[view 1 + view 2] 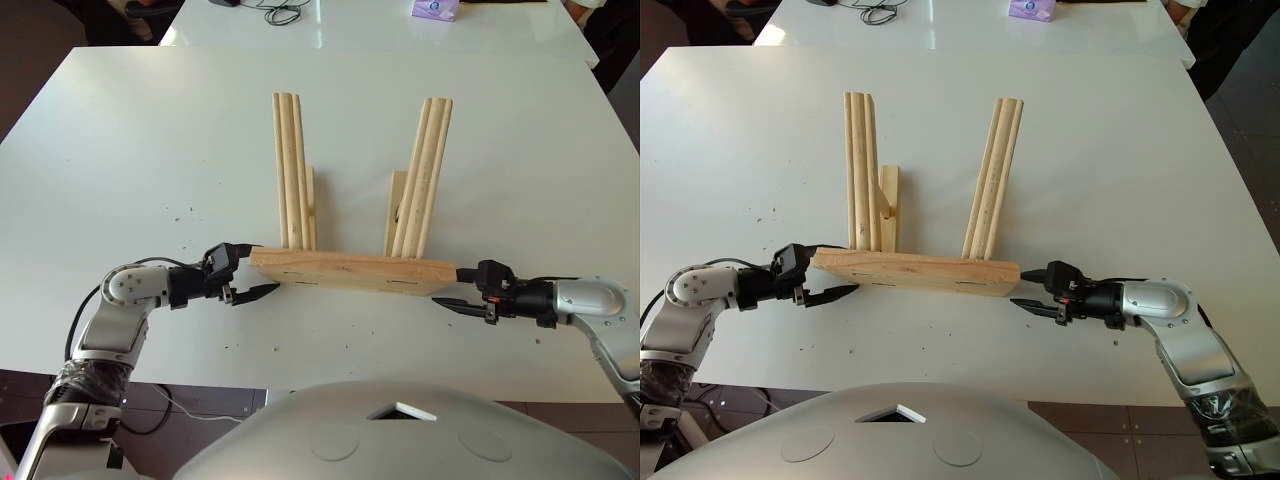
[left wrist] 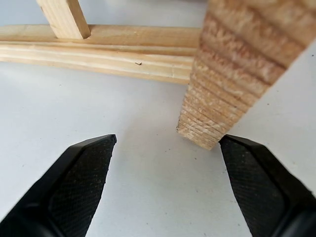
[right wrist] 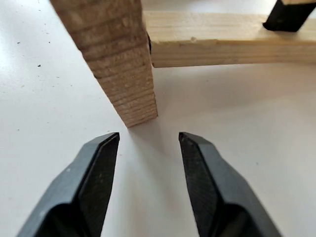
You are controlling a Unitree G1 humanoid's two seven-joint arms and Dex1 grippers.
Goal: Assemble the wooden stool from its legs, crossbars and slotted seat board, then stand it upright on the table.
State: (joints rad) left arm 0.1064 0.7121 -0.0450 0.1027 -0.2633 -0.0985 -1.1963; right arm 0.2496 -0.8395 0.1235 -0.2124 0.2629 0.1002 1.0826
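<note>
The wooden stool lies on its side on the white table (image 1: 120,150). Its seat board (image 1: 350,270) stands on edge nearest me, and two pairs of legs (image 1: 290,170) (image 1: 425,175) point away, each with a short crossbar (image 1: 310,205) beside it. My left gripper (image 1: 255,270) is open at the board's left end, whose end grain (image 2: 237,64) shows just past the fingertips (image 2: 84,168). At the right end, my right gripper (image 1: 448,286) is open too, with that end (image 3: 113,59) just ahead of its fingers (image 3: 98,163). Neither gripper holds the wood.
Small dark crumbs dot the tabletop around the stool. The table's front edge (image 1: 300,378) runs close below both grippers. A second white table behind carries cables (image 1: 285,12) and a purple box (image 1: 435,9).
</note>
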